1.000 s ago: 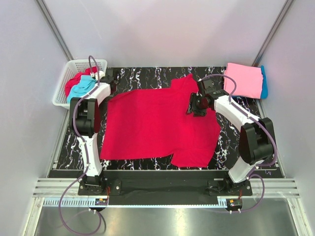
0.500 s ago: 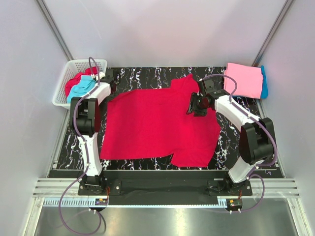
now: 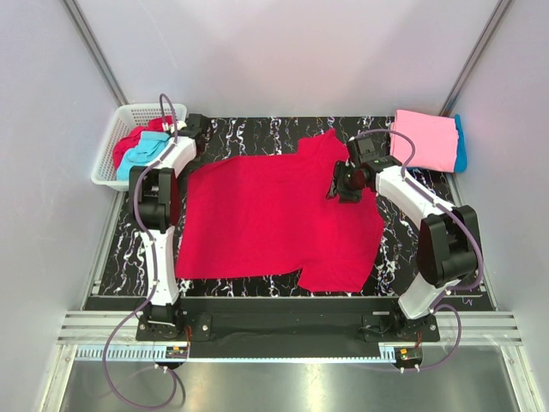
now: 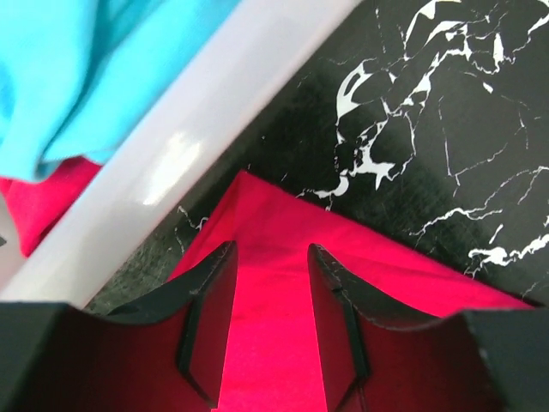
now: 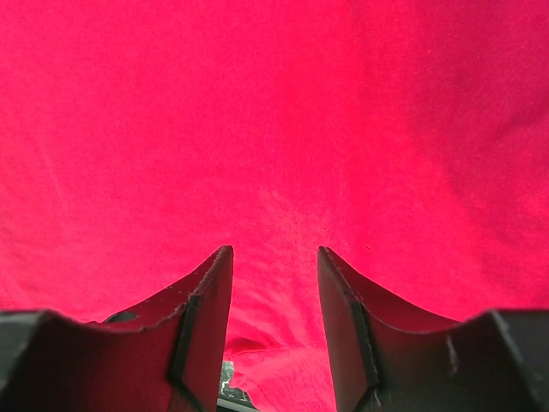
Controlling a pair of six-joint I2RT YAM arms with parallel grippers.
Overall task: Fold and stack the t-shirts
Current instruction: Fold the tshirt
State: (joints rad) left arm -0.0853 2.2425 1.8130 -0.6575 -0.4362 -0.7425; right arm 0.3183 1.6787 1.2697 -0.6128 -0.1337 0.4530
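Currently the table [image 3: 257,133] carries the red shirt [image 3: 274,215], spread flat across its middle with the hem toward the left arm and both sleeves toward the right arm. The basket [image 3: 101,167] stands at the far-left corner and holds a turquoise shirt [image 3: 141,154]. A folded pink shirt [image 3: 425,137] lies on a blue shirt [image 3: 461,146] at the far-right corner.

I judge the step in hand to be the first fold of the red shirt.

1. The left gripper [image 4: 270,257] is spread wide above the far hem corner, just beside the basket wall. I lower it straight down so that the corner sits between the fingers, then pinch. I keep clear of the basket wall.
2. The right gripper [image 5: 274,257] is also spread wide, holding nothing. It hangs over unbroken cloth near the far sleeve, with an edge only at the bottom of its wrist view. I shift it outward to the far edge before closing, since a pinch in mid-panel would likely bunch the cloth.
3. I raise both grips together and level, keeping the edge taut between them.
4. I carry the edge toward the near side and lay it down evenly.
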